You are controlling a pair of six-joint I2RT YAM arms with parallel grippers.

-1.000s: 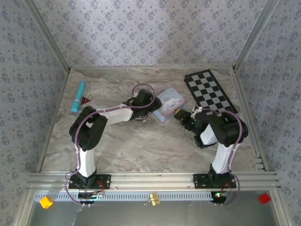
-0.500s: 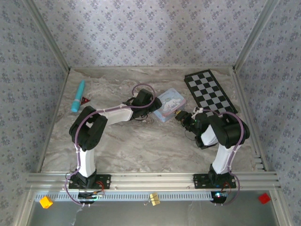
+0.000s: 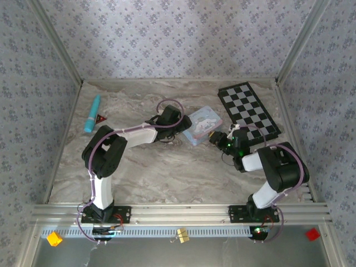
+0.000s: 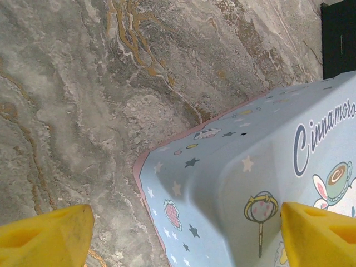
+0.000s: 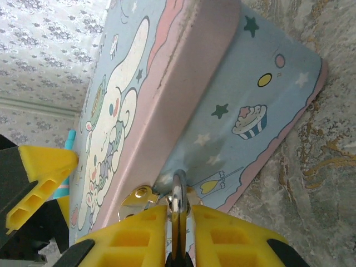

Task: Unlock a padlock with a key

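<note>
Marbled tabletop (image 3: 167, 167), floral-papered walls. Right gripper (image 5: 179, 228): fingers pinched tight on padlock (image 5: 177, 194), whose silvery shackle threads the clasp (image 5: 139, 196) of cartoon tin (image 5: 222, 83). Left gripper (image 4: 183, 233): spread wide over a tin corner, gripping nothing. Hazards: a tug may drag the unbraced tin, and the thin shackle may slip the pinch. Right wrist view supplies shackle detail, while top view supplies both arms converging on the tin.

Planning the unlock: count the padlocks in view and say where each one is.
1. The padlock sits at the clasp edge of the cartoon tin, its silvery shackle pinched by the right gripper. Others may be hidden from these views.
</note>
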